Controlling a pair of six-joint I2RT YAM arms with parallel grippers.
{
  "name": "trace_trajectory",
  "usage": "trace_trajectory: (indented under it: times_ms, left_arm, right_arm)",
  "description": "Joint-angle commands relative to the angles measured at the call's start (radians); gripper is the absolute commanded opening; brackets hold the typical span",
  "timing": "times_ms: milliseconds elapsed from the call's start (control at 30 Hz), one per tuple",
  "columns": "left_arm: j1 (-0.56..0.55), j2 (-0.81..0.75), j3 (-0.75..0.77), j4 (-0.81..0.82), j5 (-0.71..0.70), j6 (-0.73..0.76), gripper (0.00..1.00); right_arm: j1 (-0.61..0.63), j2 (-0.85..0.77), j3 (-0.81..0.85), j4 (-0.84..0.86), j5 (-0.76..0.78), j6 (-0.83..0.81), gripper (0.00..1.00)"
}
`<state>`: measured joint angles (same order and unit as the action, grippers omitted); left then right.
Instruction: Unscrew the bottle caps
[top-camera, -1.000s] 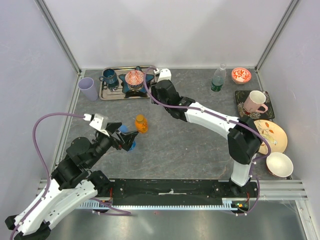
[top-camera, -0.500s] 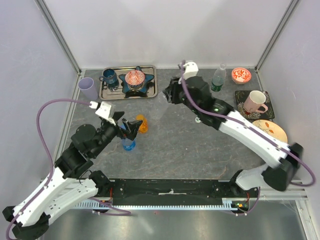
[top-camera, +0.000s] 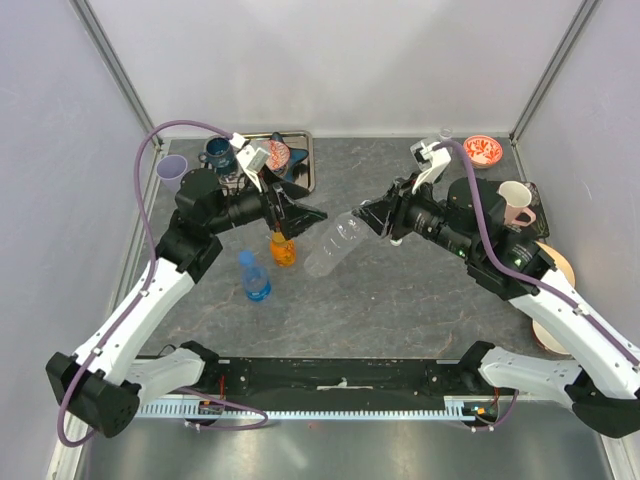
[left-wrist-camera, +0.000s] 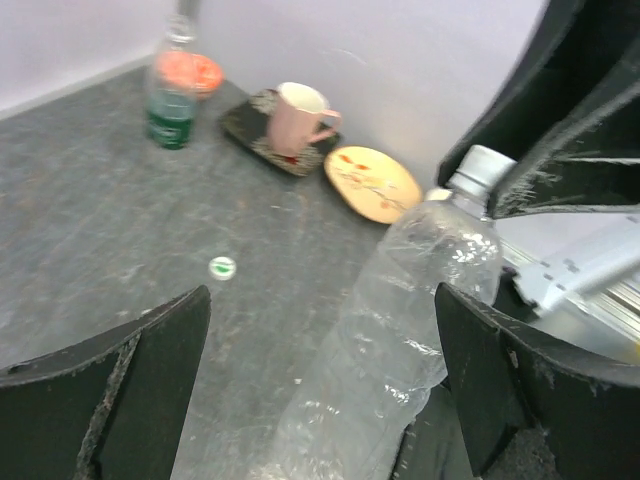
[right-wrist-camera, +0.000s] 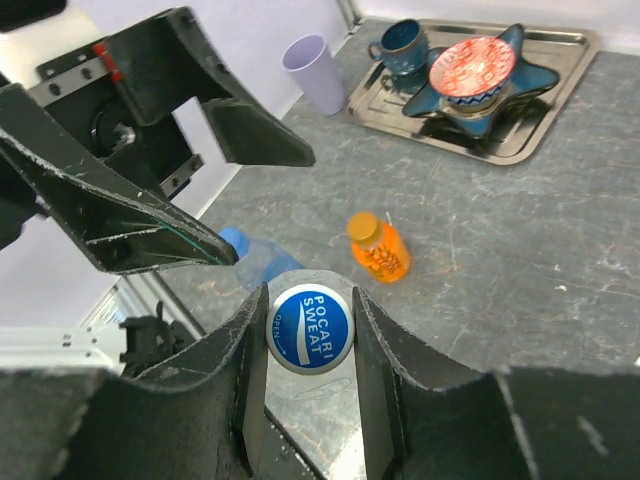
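1. Right fingers (right-wrist-camera: 248, 350) clamp the blue-and-white cap (right-wrist-camera: 310, 328) of the clear bottle (top-camera: 335, 243).
2. Left fingers (left-wrist-camera: 150, 370) spread wide, the bottle's body just ahead of their gap.
3. A green-and-white cap (left-wrist-camera: 222, 267) lies on the tabletop (left-wrist-camera: 100, 200) beyond them.

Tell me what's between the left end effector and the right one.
A clear bottle, tilted, its cap pinched by the right end effector; the left end effector stands open beside its body. The top view shows it.
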<state>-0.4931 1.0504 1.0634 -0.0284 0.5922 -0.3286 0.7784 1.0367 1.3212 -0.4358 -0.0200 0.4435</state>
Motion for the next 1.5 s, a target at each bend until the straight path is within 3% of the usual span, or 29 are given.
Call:
trace_trajectory:
  times_ms: [0, 33, 133, 600, 1167, 1200, 1233, 1300, 1333, 1400, 1467]
  left_arm:
    - [0.025, 0.039, -0.011, 0.212, 0.404, -0.145, 1.0]
    - [0.025, 0.057, -0.019, 0.27, 0.481, -0.164, 1.0]
    - [0.024, 0.059, -0.057, 0.34, 0.538, -0.21, 1.0]
    - [-0.056, 0.048, -0.132, 0.239, 0.515, -0.089, 1.0]
    - [-0.088, 0.036, -0.166, 0.19, 0.466, -0.036, 0.63]
    - [-0.09, 0.031, -0.166, 0.185, 0.46, -0.032, 0.61]
    - [-0.09, 0.027, -0.163, 0.177, 0.439, -0.024, 0.6]
    - [-0.094, 0.013, -0.16, 0.144, 0.4, 0.005, 0.59]
    - [-0.097, 0.008, -0.158, 0.133, 0.324, 0.016, 0.57]
    - [-0.102, -0.006, -0.16, 0.117, 0.22, 0.039, 0.56]
    - [-0.127, -0.016, -0.157, 0.107, 0.137, 0.071, 0.54]
  right_arm:
    - [-0.007, -0.033, -0.019, 0.008, -0.106, 0.034, 0.0]
    - [-0.007, -0.033, -0.023, 0.014, -0.112, 0.043, 0.0]
    - [-0.007, -0.027, -0.039, 0.057, -0.159, 0.061, 0.0]
    - [-0.008, 0.057, -0.031, 0.221, -0.265, 0.136, 0.0]
    - [-0.007, 0.051, -0.039, 0.235, -0.27, 0.146, 0.0]
    - [-0.007, 0.049, -0.036, 0.23, -0.264, 0.147, 0.02]
    - [-0.007, 0.046, -0.033, 0.224, -0.253, 0.146, 0.32]
    - [-0.007, 0.045, -0.011, 0.195, -0.232, 0.139, 0.51]
    - [-0.007, 0.046, -0.002, 0.184, -0.218, 0.136, 0.67]
    - [-0.007, 0.048, 0.035, 0.151, -0.164, 0.13, 0.82]
    - [-0.007, 0.049, 0.055, 0.131, -0.095, 0.13, 0.88]
